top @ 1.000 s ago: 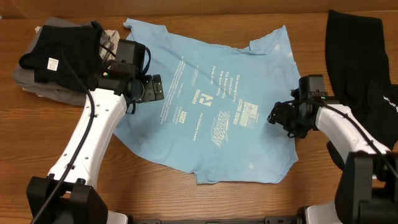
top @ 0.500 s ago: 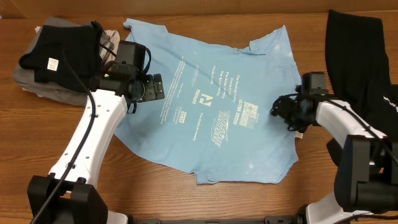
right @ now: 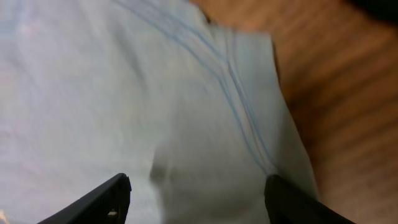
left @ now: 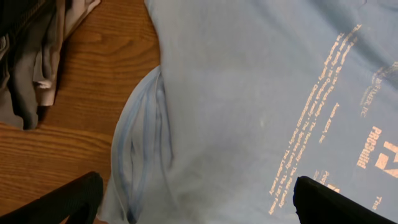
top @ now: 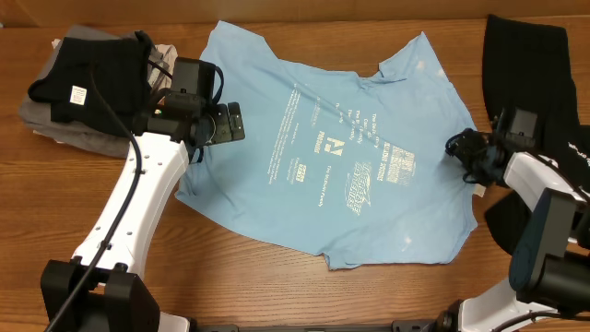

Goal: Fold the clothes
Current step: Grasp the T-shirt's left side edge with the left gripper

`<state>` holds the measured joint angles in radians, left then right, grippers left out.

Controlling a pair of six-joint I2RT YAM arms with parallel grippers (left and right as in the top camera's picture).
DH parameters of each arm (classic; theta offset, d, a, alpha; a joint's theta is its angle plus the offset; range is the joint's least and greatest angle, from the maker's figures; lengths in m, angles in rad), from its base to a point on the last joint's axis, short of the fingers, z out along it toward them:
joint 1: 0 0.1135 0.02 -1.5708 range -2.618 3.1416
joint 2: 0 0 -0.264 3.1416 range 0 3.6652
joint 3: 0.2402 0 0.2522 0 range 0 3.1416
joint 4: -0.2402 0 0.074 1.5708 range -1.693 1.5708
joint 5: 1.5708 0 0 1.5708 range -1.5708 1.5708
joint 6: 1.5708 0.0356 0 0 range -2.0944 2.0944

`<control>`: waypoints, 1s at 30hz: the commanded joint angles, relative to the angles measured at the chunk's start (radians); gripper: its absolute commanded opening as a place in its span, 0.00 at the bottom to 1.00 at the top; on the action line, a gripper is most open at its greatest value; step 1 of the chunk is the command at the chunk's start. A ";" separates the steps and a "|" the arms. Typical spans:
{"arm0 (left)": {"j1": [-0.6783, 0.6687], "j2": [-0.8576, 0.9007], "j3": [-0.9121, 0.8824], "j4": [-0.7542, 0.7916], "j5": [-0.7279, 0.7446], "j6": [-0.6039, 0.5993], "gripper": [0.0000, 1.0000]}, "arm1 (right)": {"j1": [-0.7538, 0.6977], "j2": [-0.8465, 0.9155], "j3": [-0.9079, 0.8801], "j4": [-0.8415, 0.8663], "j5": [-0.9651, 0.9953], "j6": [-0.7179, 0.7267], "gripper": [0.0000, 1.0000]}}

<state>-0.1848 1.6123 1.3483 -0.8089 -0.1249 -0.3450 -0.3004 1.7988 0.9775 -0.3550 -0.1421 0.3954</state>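
The light blue T-shirt (top: pixel 341 157) with white and pink lettering lies spread flat on the wooden table. My left gripper (top: pixel 226 124) is open over the shirt's bottom hem. In the left wrist view (left: pixel 196 186) its wide-apart fingers straddle the bottom hem and the shirt cloth (left: pixel 249 93). My right gripper (top: pixel 464 148) is partly open, down at the shirt's right sleeve edge. In the right wrist view (right: pixel 198 183) the hemmed cloth (right: pixel 124 93) fills the gap between the fingers. A black garment (top: pixel 535 83) with small white print lies at the far right.
A pile with a black cloth bearing a white tag on top of grey cloth (top: pixel 83 74) lies at the back left; its edge shows in the left wrist view (left: pixel 25 62). Bare wood table (top: pixel 230 267) runs along the front.
The whole T-shirt has slid to the right along with my right gripper, which moved right and slightly back. The left gripper has barely moved.
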 commanded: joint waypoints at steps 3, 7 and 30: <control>-0.005 0.003 -0.003 0.026 -0.016 0.051 1.00 | -0.002 0.014 0.065 0.030 0.006 -0.002 0.72; -0.003 0.003 0.010 0.021 -0.016 0.159 1.00 | -0.002 0.013 0.143 -0.047 -0.023 -0.003 0.86; 0.010 -0.222 0.241 -0.660 -0.106 -0.097 1.00 | 0.214 -0.580 0.523 -0.801 -0.061 -0.020 1.00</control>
<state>-0.1818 1.4929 1.6585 -1.4792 -0.1501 -0.3450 -0.1207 1.2282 1.4944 -1.1355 -0.2272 0.3904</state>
